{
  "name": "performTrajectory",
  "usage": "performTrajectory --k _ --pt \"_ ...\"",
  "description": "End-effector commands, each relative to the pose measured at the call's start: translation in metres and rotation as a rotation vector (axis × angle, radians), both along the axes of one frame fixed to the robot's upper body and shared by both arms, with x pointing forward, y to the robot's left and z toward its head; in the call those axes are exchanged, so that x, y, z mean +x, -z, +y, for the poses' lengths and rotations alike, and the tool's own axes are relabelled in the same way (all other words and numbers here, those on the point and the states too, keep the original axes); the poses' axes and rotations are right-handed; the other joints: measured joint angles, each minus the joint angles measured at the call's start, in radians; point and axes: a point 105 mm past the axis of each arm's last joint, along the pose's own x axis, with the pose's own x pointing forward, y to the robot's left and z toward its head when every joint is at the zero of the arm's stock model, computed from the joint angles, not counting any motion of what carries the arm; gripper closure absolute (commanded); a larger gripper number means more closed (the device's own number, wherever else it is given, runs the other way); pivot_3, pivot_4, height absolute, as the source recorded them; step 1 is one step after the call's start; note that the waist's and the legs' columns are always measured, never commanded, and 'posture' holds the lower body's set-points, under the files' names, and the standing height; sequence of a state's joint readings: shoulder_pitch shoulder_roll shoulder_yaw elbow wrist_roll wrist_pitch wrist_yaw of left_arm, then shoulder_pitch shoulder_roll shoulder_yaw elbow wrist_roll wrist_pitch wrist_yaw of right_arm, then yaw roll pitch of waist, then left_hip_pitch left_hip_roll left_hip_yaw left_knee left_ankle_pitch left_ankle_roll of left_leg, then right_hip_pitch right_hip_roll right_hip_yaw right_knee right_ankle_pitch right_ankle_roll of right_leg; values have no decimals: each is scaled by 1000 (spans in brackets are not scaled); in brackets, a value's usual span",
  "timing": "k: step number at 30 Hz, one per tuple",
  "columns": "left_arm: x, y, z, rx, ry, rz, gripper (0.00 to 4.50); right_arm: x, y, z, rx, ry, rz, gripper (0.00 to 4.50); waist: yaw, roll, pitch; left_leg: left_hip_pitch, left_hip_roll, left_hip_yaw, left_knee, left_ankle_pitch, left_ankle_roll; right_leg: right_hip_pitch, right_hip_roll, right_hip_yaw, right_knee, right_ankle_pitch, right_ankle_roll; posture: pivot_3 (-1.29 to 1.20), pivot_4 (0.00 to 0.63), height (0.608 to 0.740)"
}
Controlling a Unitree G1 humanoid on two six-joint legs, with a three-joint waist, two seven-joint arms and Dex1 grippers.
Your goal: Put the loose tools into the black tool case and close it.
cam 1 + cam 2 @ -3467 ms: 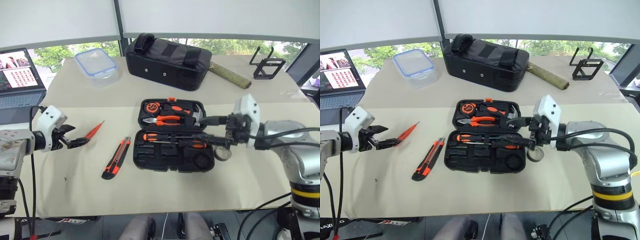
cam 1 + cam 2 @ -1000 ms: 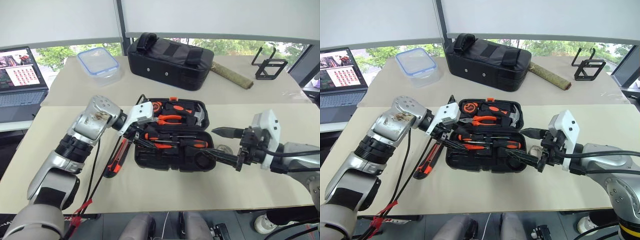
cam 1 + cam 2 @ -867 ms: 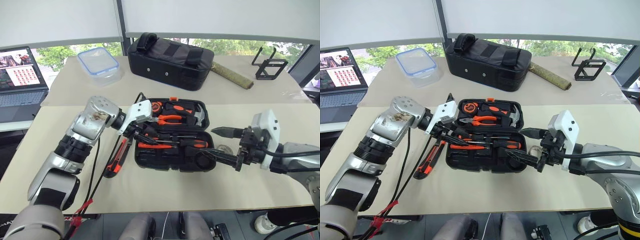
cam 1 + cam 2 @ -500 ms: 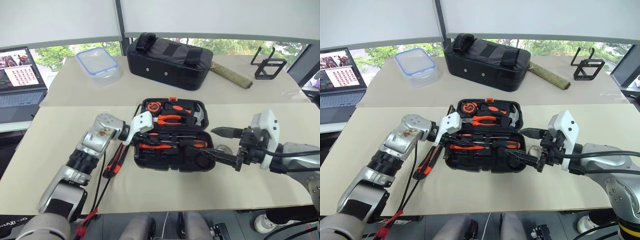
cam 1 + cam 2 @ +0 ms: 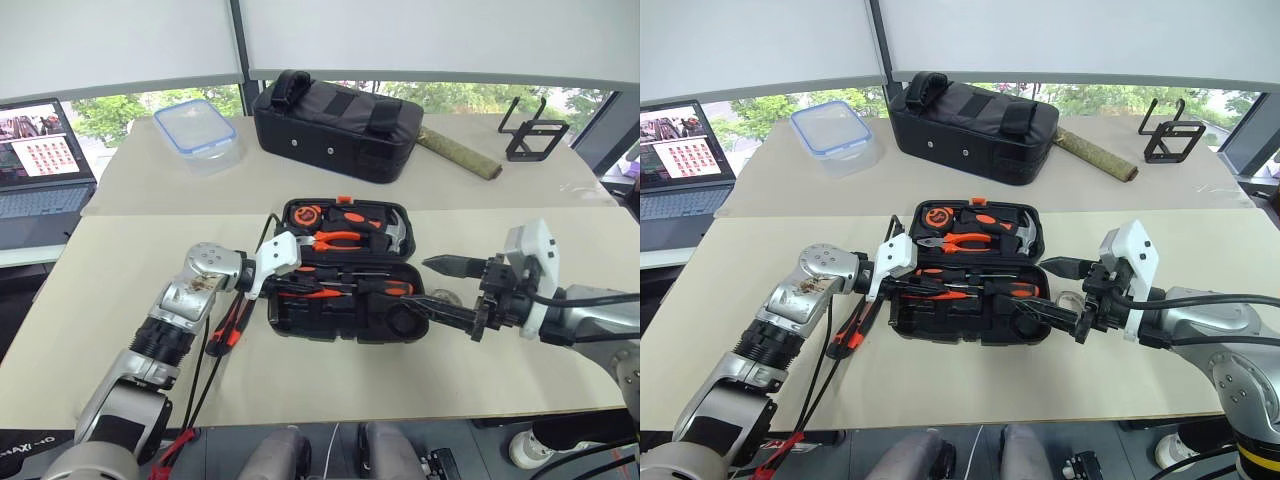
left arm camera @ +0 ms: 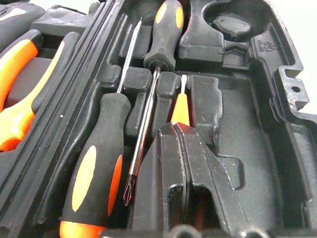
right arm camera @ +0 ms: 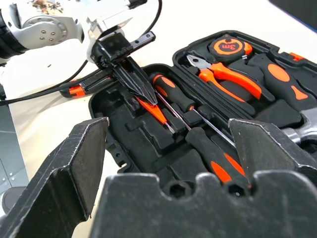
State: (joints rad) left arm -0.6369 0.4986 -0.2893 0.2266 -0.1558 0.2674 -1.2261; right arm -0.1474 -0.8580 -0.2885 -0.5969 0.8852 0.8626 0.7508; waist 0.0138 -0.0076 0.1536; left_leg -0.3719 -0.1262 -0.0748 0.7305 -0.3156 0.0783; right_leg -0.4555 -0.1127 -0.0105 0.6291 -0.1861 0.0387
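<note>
the black tool case (image 5: 345, 270) lies open on the table, its lid half holding pliers, hammer and tape measure, its near half holding the two black-and-orange handled screwdrivers (image 5: 350, 282) laid along the case's length. the left gripper (image 7: 130, 74) is down inside that near half at the case's left end, fingers pressed together on the small orange screwdriver (image 7: 154, 111). the tool's long axis runs the same way as the seated screwdrivers, just on the near side of them, its tip pointing on toward the case's right end. the judgement is that the coming move turns on this alignment: the small screwdriver has to sit in its narrow recess beside the other shafts before the fingers part.

the right gripper (image 5: 440, 290) hovers at the case's right end with its fingers spread wide and nothing between them. the small grey tape roll (image 5: 446, 298) lies on the table just off that right end, under this gripper, so the right arm is the nearer one for it. the black-and-orange utility knife (image 5: 232, 322) lies on the table just off the case's left edge, under the left arm, nearer that arm.

the left wrist view shows the orange shaft and pale tip emerging from between the closed fingers (image 6: 174, 163), in line with the moulded slot; the head views show the gripper low in the case and the orange screwdriver at its fingers. the right wrist view shows the screwdriver's slant against the recess from the side.
</note>
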Motion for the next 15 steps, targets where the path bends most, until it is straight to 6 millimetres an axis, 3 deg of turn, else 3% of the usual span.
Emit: performTrajectory --k 1,9,15 --pt "-7 20 -2 30 -16 77 4464 0 -10 3 10 -15 -40 0 0 0 0 0 0 0 0 0 0 0 0 0 0 0 0 0 150 714" --pt "-4 20 -4 22 -39 65 4464 2 -10 1 13 -11 -34 0 4 0 0 0 0 0 0 0 0 0 0 0 0 0 0 0 150 714" --pt "4 -24 13 -69 -61 42 4464 3 -11 1 12 -13 -31 0 2 0 0 0 0 0 0 0 0 0 0 0 0 0 0 0 150 714"
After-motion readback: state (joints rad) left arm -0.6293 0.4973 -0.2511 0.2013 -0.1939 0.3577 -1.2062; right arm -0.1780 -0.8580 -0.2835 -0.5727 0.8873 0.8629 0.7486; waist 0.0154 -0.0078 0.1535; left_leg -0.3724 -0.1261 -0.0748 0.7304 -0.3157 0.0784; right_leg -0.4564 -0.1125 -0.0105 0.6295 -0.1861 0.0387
